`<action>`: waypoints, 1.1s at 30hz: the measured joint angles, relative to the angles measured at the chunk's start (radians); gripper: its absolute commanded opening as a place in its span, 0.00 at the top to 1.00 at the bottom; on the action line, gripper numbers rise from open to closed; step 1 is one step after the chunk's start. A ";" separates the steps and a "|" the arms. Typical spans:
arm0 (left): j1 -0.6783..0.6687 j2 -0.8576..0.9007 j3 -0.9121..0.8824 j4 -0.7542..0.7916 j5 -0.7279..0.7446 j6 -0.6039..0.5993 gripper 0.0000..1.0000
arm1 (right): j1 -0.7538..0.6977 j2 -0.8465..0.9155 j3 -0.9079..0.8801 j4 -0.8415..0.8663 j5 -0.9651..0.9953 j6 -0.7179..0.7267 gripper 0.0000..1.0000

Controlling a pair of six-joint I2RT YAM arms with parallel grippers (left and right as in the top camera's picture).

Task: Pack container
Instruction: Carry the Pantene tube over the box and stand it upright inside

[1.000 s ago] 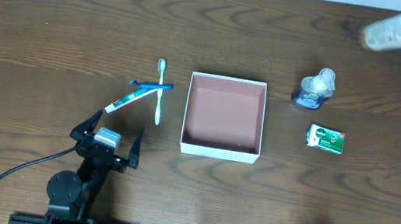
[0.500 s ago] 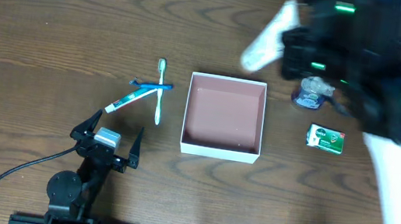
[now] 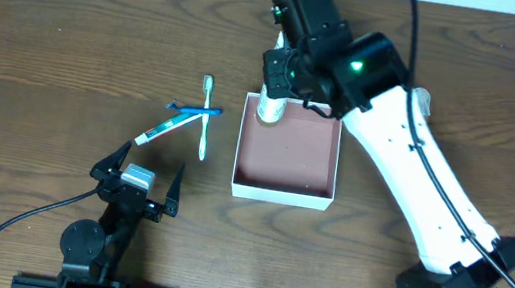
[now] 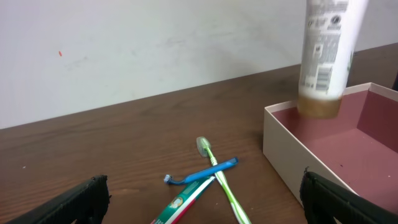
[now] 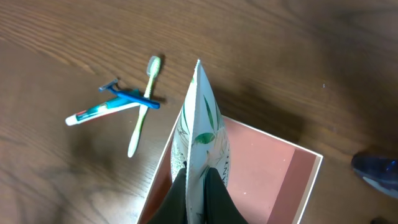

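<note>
Beside the container [image 3: 283, 195], toothbrush [image 3: 204, 127], razor [image 3: 194, 110] and toothpaste [image 3: 162, 131] cross; right pincer [image 5: 198, 178] grips a tube [image 5: 200, 124].

the container [image 3: 281, 197] is a shallow square box, open at the top, with thin white walls and a reddish-brown inner floor. it sits flat and upright near the middle of the dark wooden tabletop [image 3: 73, 17], its sides square to the tabletop's edges. in the left wrist view its far left corner and low white wall [image 4: 280, 146] stand at the right of the picture, with the floor running away behind them. the right wrist view looks down on the same floor [image 5: 264, 177]. a white tube [image 3: 270, 105] hangs upright, cap down, over the far left corner; whether the cap touches the floor cannot be told.
</note>
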 measured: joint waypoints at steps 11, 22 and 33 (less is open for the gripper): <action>0.000 0.000 0.000 0.000 0.000 0.000 0.02 | 0.069 0.066 0.000 0.013 0.123 0.133 0.99; 0.000 0.000 0.000 0.000 0.000 0.000 0.02 | 0.092 0.174 -0.004 0.063 0.212 0.204 0.99; 0.000 0.000 0.000 0.000 0.000 0.000 0.02 | 0.098 0.222 -0.008 0.115 0.220 0.219 0.81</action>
